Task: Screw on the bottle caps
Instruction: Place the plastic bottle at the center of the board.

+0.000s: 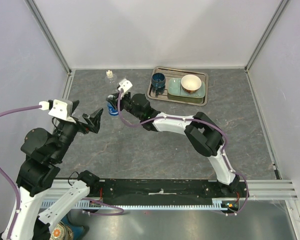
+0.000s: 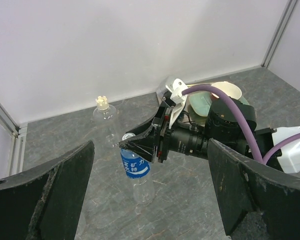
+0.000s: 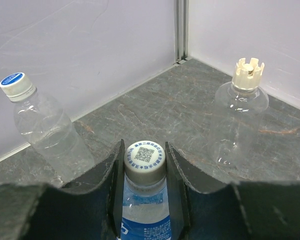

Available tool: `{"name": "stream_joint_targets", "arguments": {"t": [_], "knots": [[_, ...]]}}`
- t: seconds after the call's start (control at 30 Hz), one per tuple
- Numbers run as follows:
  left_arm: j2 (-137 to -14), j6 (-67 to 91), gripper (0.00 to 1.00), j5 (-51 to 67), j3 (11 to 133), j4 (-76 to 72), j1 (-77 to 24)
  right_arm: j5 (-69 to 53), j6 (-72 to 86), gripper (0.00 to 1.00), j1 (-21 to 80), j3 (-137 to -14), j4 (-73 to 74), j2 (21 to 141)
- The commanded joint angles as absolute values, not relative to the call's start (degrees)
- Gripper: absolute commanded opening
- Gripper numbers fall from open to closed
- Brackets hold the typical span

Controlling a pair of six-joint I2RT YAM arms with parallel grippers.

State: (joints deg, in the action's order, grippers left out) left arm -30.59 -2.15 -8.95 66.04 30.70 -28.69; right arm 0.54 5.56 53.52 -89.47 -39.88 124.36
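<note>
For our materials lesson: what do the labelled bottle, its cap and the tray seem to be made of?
The labelled bottle looks like clear, glossy plastic: you can see through it above its label. The cap looks like opaque off-white plastic with a matte finish and a code printed on top. The tray is probably metal: silvery, with a shiny rim.

Grey table (image 1: 140, 150) bears 3 upright bottles (image 3: 239, 117) and a metal tray (image 1: 176, 99).

Cup (image 1: 158, 80), bowl (image 1: 191, 83) on tray (image 1: 163, 95)
</note>
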Motion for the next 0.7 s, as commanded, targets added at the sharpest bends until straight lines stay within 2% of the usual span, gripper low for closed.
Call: {"name": "stream_joint_targets", "arguments": {"t": [0.0,0.23,0.43,0.57,0.63,0.67], "knots": [[-30.67,1.49,0.99,-9.84,65.74,29.62,-28.65,1.85,2.65,0.14,54.93,-88.77,-44.48,124.63],[-30.94,1.50,0.99,-9.41,65.65,29.53,-28.56,2.37,-3.07,0.16,57.92,-88.25,-41.57,124.45],[-30.76,1.67,0.99,-9.14,65.22,29.62,-28.48,5.01,-1.76,0.26,58.45,-84.29,-43.68,123.05],[-30.32,1.93,0.99,-9.49,65.13,29.53,-28.48,6.06,-1.41,0.43,58.45,-84.29,-43.07,122.96],[-30.23,1.93,0.99,-9.75,65.04,29.62,-28.30,6.85,-0.88,0.47,58.45,-84.46,-42.71,122.96],[-30.15,1.93,1.00,-9.76,65.04,29.62,-28.30,7.03,-0.70,0.53,58.36,-84.64,-42.63,122.96]]}}
